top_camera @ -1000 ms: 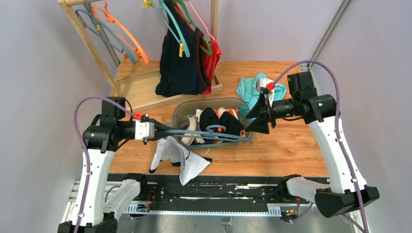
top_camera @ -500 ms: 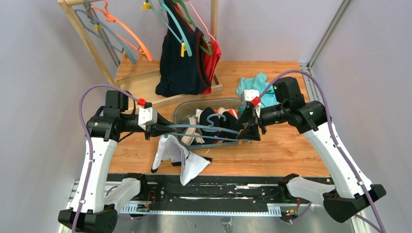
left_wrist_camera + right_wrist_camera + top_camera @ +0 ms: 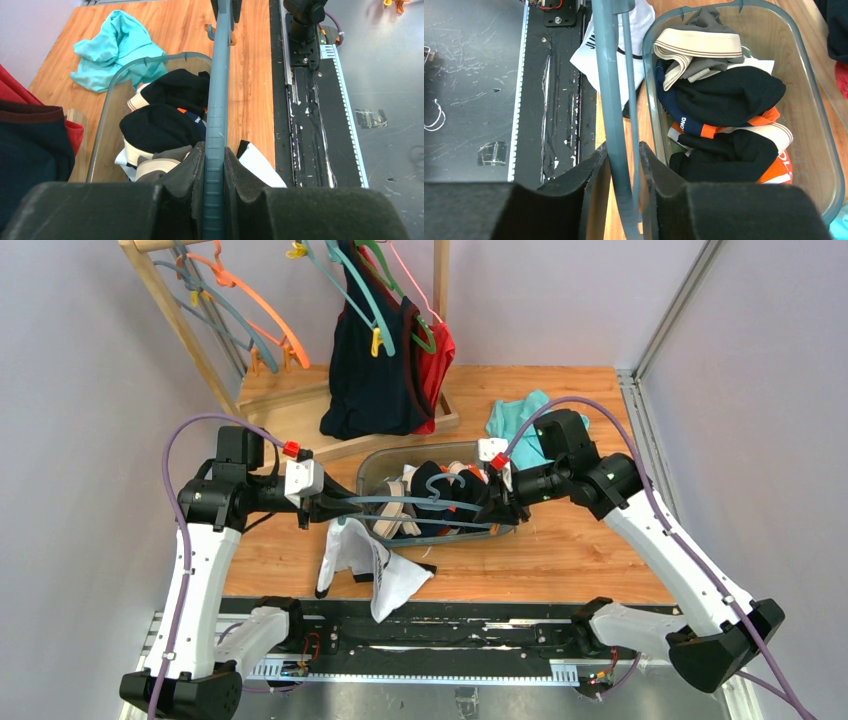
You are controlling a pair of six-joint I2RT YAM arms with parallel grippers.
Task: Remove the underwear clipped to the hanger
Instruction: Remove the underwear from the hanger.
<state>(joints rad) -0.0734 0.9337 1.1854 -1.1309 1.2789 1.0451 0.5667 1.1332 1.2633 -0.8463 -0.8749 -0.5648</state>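
1. Left jaws clamped the hanger; right jaws flanked it, grip unclear; an uneven squeeze could twist it.
2. White briefs, dangling at lower centre, might snag the bin.

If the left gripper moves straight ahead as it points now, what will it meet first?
Probably the right gripper, at the far end of the hanger it grips; the bin seems lower, depth unclear.

The right fingers moved left, closing onto the hanger.
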